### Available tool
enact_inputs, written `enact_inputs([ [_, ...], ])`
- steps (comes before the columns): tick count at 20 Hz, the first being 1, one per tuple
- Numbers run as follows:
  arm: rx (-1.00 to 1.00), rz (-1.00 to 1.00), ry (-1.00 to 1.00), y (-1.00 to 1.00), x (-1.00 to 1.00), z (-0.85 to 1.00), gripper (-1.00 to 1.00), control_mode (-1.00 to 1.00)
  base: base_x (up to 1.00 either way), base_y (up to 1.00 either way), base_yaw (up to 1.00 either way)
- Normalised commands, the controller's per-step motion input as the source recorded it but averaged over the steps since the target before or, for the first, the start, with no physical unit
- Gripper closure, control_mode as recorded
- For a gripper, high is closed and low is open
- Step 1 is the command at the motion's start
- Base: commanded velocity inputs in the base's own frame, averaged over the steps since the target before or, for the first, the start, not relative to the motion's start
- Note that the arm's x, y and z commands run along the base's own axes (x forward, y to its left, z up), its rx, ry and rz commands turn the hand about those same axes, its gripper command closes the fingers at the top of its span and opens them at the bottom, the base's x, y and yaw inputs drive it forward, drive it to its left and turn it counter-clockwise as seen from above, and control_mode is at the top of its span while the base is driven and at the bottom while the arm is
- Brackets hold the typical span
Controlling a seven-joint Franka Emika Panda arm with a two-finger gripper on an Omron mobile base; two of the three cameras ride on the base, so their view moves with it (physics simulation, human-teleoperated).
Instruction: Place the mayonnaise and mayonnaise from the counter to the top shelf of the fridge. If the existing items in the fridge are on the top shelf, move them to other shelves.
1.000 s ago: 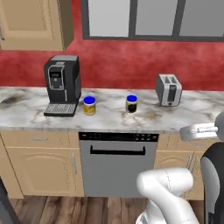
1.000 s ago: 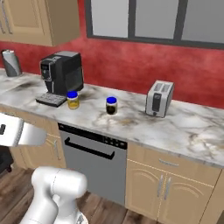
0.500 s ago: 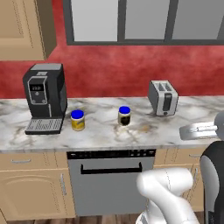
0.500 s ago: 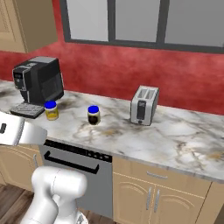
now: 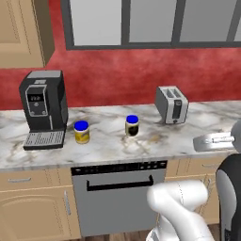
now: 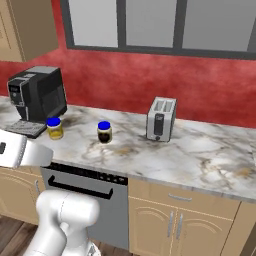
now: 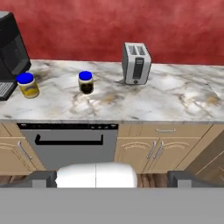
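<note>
A: What is the biggest thing in front of the robot?

B: The marbled worktop (image 5: pixel 113 146) over tan cabinets, running off both side edges. Set into the cabinets below is a grey dishwasher (image 5: pixel 120 197), its lower right corner hidden by the white arm.

A: And on top?

B: A black coffee machine (image 5: pixel 43 108) at the left, cut by the frame edge in the hand view. A silver toaster (image 6: pixel 160 119) stands well to the right.

A: The jars?

B: Between them. The paler mayonnaise jar (image 5: pixel 82 132) sits just beside the coffee machine's tray; the darker mayonnaise jar (image 5: pixel 132 125) stands apart, nearer the toaster. Both upright, blue lids on; the labels are too small to read.

A: The tool?

B: Two dark finger tips (image 7: pixel 43 179) sit far apart at the bottom of the hand view, holding nothing.
</note>
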Motion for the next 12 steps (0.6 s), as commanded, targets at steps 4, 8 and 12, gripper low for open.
enact_inputs([
  [4,0.00,-0.02,0.08,0.14,0.67,-0.02,-1.00,-1.00,0.00,0.00,0.00],
  [8,0.00,0.00,0.13,0.17,0.84,-0.34,-1.00,-1.00,0.00,0.00,0.00],
  [12,0.01,0.00,0.10,0.03,0.87,-0.51,-1.00,-1.00,0.00,0.00,0.00],
])
